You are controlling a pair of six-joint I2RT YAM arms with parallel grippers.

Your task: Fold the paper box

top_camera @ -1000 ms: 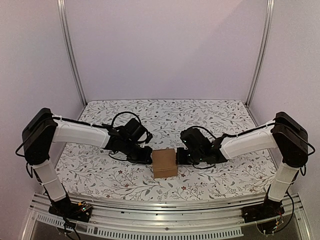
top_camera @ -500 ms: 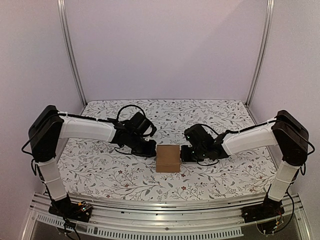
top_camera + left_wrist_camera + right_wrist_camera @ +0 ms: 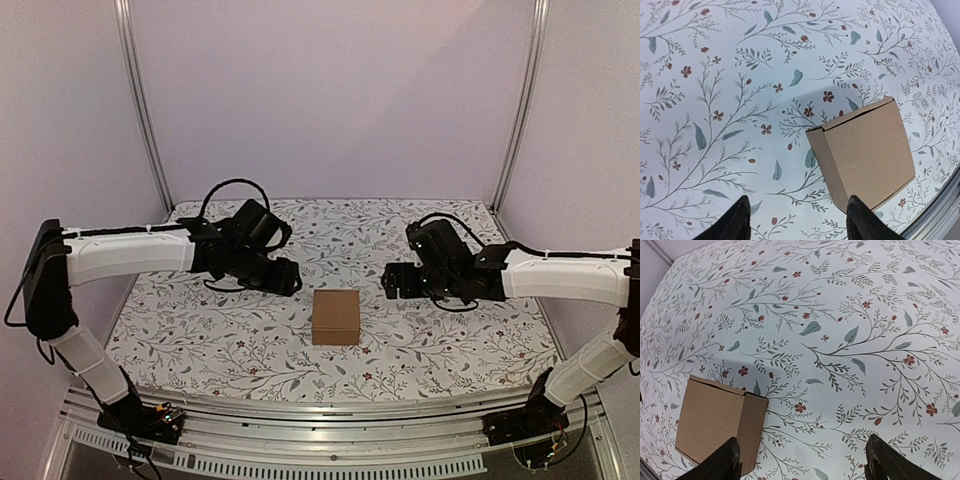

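On the overhead view I see the left arm point(image 3: 120, 255) stretching in from the left edge of the frame toward the middle. The left gripper point(image 3: 287, 276) is just left of centre, up and to the left of the paper box point(image 3: 335, 317) and clear of it. On the left wrist view, its two fingers point(image 3: 735, 222) rise from the bottom edge and are spread wide, with only the floral cloth point(image 3: 200, 340) between them. The box fills the lower right of that view. The right-hand finger overlaps the box's lowest corner in the picture, and I cannot tell from there whether it touches.

The box itself is a closed brown carton. It stands alone on the cloth at the centre of the overhead frame, a little below the middle, with its top flap down and a seam showing along one upper edge.

Further right, the right gripper point(image 3: 392, 282) is up and to the right of the box, also apart from it. The right arm point(image 3: 560, 275) runs off to the right edge. On the right wrist view, the fingers point(image 3: 722, 465) come up from the bottom corners and are spread wide with nothing between them. The box sits in the lower left of that frame, and the left-hand finger overlaps its lower edge.
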